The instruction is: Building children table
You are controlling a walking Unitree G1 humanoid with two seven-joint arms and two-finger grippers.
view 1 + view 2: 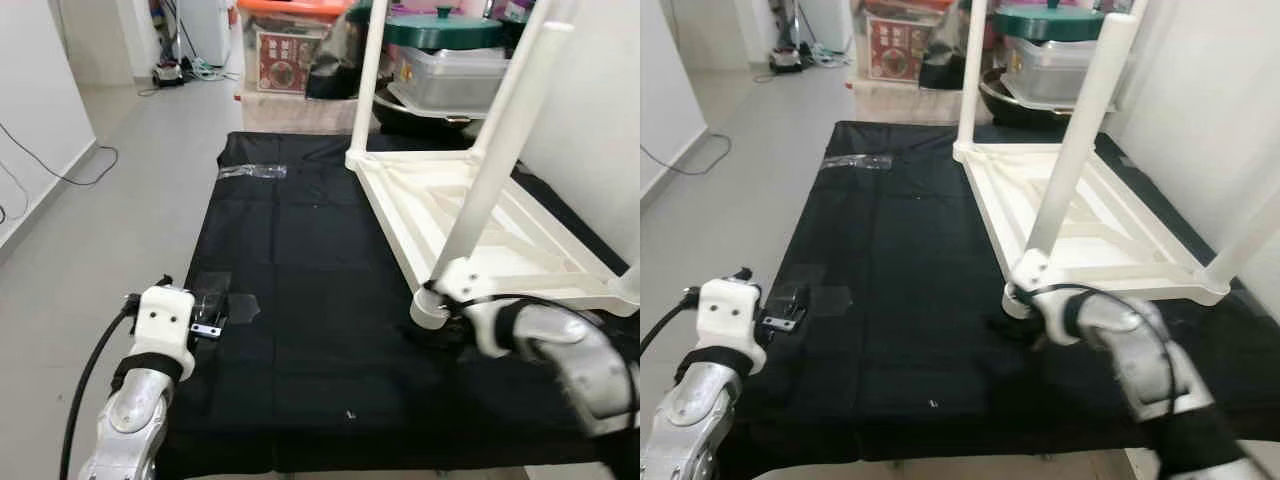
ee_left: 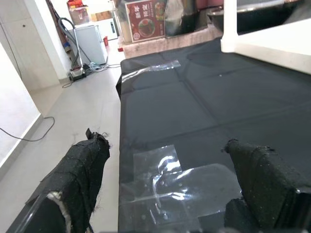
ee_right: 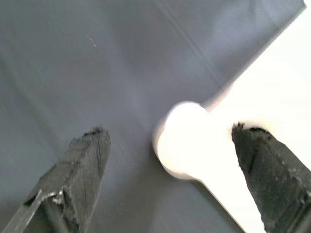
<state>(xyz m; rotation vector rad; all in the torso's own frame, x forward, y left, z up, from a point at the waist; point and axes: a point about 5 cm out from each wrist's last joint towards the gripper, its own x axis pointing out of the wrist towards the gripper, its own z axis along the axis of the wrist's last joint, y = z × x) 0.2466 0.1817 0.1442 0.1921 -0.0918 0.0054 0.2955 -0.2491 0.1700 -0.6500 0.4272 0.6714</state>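
The white plastic children's table (image 1: 470, 220) lies upside down on a table covered with black cloth, legs pointing up, with the nearest white tubular leg (image 1: 490, 170) seated in its corner socket. The right pincer (image 3: 170, 160) is at that corner with fingers spread, the rounded socket between them, gripping nothing; the left pincer (image 2: 165, 184) hovers open over clear tape near the cloth's left edge. Risk: closing off-centre on the rounded socket could slip or push the frame sideways across the cloth, loosening the leg.
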